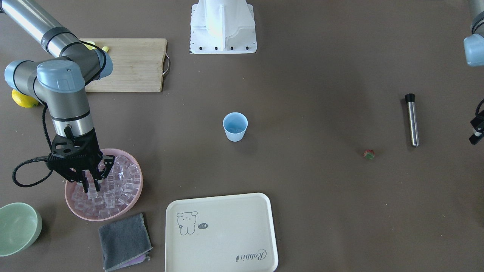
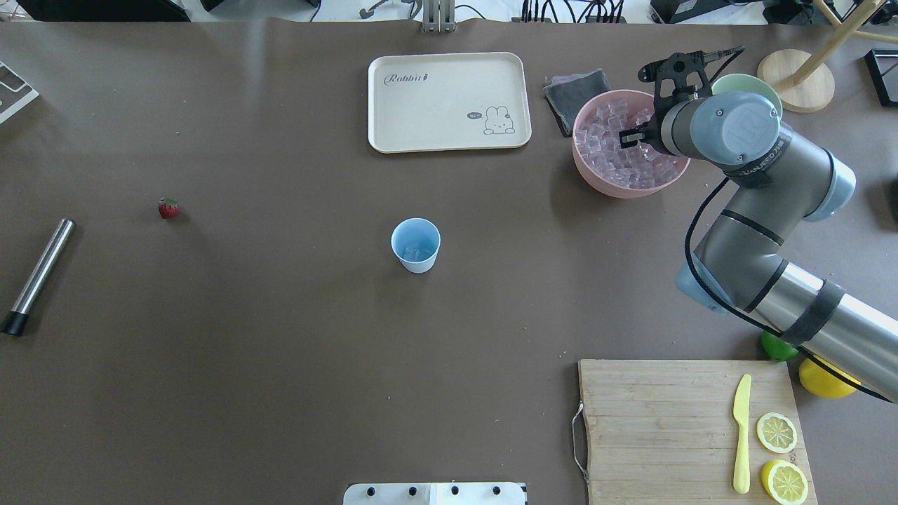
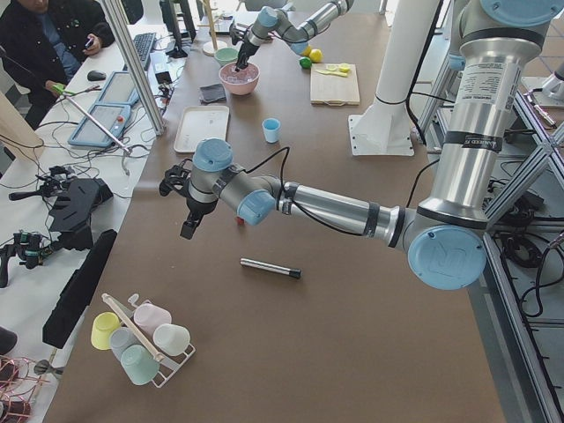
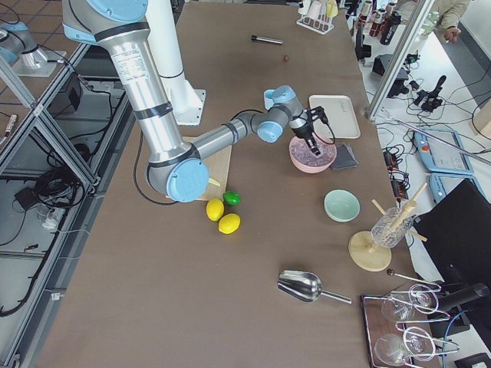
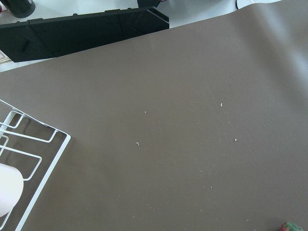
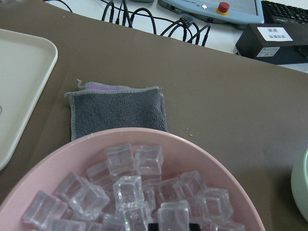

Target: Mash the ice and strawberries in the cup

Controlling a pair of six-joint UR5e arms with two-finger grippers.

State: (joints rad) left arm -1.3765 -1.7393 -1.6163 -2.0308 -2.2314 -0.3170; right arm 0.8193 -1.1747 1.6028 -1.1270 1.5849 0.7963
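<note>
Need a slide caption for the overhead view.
Right hand reaches into the pink bowl of ice; blue cup stands mid-table, strawberry and metal rod lie apart at far left.

A broad table under a matte brown sheet (image 2: pixel 280 351) carried a small pale blue plastic cup (image 2: pixel 415 245) near its middle. On the side opposite the robot sat a cream rectangular tray (image 2: pixel 449 133), a folded grey cloth (image 2: pixel 572 95), a round pink bowl (image 2: pixel 603 179) and a pale green bowl (image 1: pixel 19 228). Toward the robot's left lay a tiny red strawberry (image 2: pixel 168 208) and a steel rod with a black cap (image 2: pixel 38 275). On its right were a wooden cutting board (image 2: pixel 652 421), a yellow lemon (image 2: pixel 824 379) and a green lime (image 2: pixel 775 347).
</note>
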